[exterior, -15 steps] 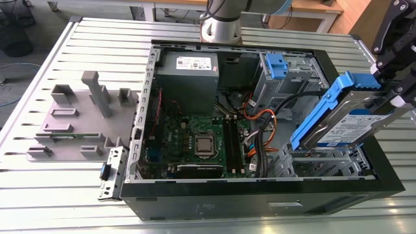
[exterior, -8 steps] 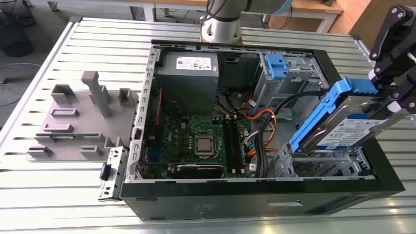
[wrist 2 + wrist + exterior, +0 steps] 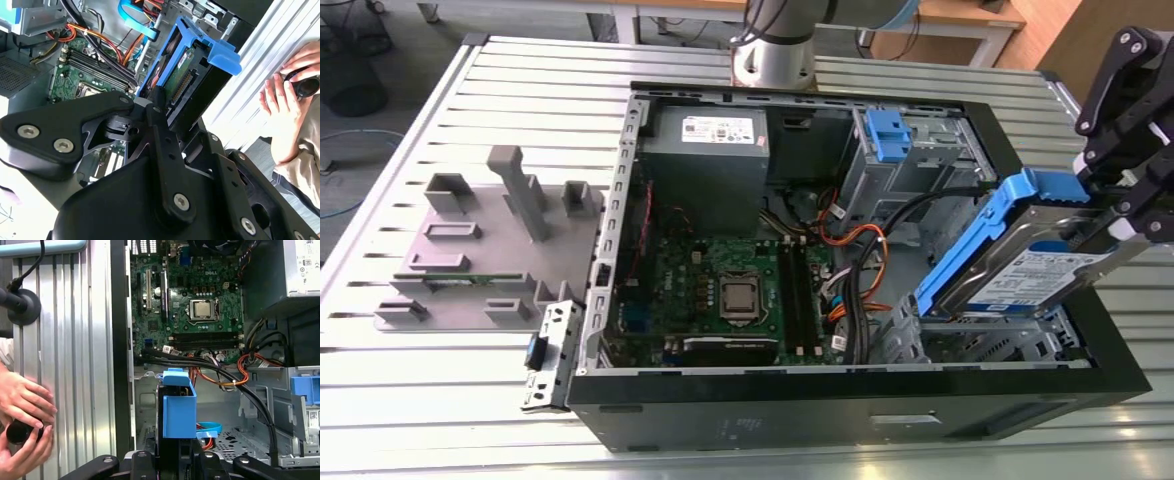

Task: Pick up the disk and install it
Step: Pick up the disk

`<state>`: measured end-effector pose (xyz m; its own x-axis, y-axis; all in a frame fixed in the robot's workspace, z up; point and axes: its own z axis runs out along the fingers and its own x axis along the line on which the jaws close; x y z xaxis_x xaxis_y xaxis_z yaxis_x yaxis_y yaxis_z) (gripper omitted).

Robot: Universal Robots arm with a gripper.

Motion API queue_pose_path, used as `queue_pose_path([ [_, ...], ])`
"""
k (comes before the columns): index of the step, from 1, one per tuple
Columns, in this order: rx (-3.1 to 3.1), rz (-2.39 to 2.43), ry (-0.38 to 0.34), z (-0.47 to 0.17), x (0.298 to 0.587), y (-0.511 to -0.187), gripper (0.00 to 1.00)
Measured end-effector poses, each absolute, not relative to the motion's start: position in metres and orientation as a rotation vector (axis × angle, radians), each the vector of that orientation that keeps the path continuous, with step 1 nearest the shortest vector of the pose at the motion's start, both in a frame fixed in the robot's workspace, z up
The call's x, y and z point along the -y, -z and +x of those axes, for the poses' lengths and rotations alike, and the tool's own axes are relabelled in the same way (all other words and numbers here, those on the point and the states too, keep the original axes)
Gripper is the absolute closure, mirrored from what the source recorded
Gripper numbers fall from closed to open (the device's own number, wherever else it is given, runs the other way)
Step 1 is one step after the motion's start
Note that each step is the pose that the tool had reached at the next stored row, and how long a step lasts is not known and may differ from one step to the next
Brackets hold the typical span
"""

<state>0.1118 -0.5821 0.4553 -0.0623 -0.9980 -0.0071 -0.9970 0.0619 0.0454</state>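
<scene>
The disk (image 3: 1025, 268), a silver drive with a white-and-blue label in a blue carrier, hangs tilted above the metal drive cage (image 3: 983, 347) at the front corner of the open computer case (image 3: 854, 405), on the exterior view's right. My gripper (image 3: 1118, 212) is shut on the disk's upper end. In the second wrist view the disk (image 3: 192, 72) points away from the black gripper (image 3: 167, 117) toward the case interior. The first wrist view looks along the blue carrier (image 3: 178, 412) over the cage floor (image 3: 235, 437), with the gripper (image 3: 176, 462) below it.
Inside the case are the motherboard (image 3: 734, 285), a grey power supply (image 3: 707, 150), a blue latch (image 3: 887, 135) on the rear bay and loose cables (image 3: 854, 250). A grey fixture (image 3: 467, 250) stands on the table at the exterior view's left. A person's hands (image 3: 22, 410) rest beside the case.
</scene>
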Motion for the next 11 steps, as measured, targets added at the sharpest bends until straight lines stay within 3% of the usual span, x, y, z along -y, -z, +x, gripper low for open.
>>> queue_pose_path([
  [11, 2.287, 2.115, 0.060, 0.1156, 0.5807, -0.4501, 0.65],
])
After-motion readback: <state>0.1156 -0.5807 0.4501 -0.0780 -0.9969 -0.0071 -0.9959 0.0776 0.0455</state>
